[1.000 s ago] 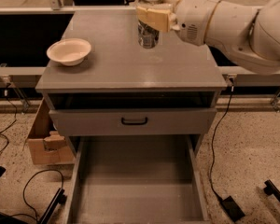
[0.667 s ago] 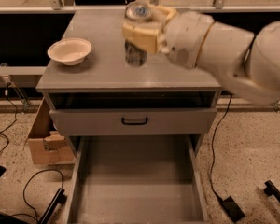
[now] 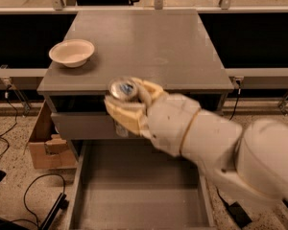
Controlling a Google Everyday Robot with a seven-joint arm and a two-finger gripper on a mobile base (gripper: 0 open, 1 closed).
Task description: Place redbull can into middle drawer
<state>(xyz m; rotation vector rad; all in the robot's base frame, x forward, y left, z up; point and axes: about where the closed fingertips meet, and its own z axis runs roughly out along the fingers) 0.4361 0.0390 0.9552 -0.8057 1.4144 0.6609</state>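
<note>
My gripper (image 3: pixel 127 107) is shut on the redbull can (image 3: pixel 123 91), whose shiny metal top faces the camera. I hold it in the air in front of the cabinet's front edge, above the back of the open middle drawer (image 3: pixel 139 190). The drawer is a wide grey tray pulled out toward the camera, with a bare floor. My white arm (image 3: pixel 221 147) reaches in from the lower right and covers part of the drawer's right side.
A cream-white bowl (image 3: pixel 72 52) sits on the grey cabinet top (image 3: pixel 149 42) at the left. A cardboard box (image 3: pixel 45 145) stands on the floor left of the cabinet. Black cables (image 3: pixel 33 200) lie on the floor at the lower left.
My gripper has carried the can from above the back of the cabinet top forward and down, to the cabinet's front edge over the open drawer.
</note>
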